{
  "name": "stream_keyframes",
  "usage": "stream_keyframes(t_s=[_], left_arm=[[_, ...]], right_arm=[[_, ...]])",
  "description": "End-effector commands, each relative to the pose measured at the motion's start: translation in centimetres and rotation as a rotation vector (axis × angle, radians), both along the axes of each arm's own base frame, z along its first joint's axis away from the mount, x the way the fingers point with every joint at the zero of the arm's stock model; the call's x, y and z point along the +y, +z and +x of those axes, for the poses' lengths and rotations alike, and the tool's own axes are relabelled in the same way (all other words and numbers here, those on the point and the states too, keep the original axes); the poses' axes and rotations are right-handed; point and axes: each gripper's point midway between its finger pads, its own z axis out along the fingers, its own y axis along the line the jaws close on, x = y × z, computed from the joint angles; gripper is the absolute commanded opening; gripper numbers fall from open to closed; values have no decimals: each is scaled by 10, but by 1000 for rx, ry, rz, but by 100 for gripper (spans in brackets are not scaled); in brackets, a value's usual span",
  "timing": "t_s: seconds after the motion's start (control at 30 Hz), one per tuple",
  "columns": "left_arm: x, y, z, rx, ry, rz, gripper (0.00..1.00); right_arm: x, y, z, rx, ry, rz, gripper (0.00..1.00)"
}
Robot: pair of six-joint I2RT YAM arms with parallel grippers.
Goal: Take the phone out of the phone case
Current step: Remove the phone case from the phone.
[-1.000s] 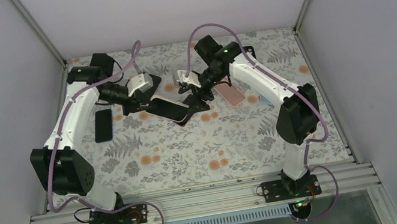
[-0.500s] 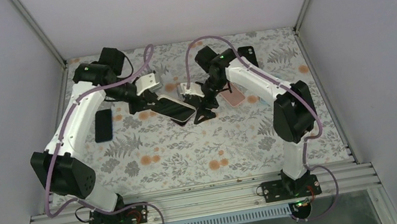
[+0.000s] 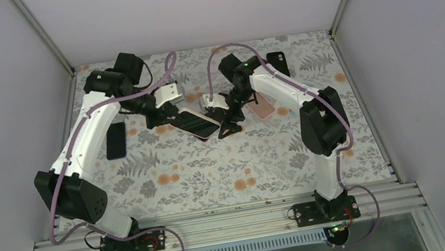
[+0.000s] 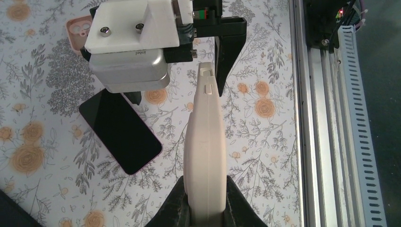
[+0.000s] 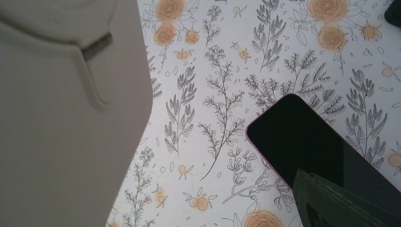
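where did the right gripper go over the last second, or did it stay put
Yes, it moved: the right gripper slid slightly toward the near edge, judged against the pink case.

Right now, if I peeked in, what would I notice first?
Two white robot arms lean together over the far middle of a flowery table. Between the shut left gripper and the wide-open right gripper lies a dark phone with a pink rim. A pink case lies just to its right.
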Motion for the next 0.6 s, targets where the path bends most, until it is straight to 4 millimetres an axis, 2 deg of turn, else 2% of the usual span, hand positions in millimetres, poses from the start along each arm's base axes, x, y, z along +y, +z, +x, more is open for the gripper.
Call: stream_keyframes(t_s=[0.0,0.2,0.33,0.47,0.57], left_arm=[[-5,26,-8,-56,-16,-56,2],[-14,23,-18,-36,-47,-59,2],[-16,20,-18,-30,-47,-52,2],[-18,22,-22,-23,-56,-65,2],[-21,24,-26,-13,-69,-79,2]], right_arm=[[-4,-5,3,15,12,6,98],[0,-3,15,8,-9,7,98],[2,4,13,17,1,22,97],[1,1,18,1,-19,8,97],[1,-5,29,-25,-54,-8,97]])
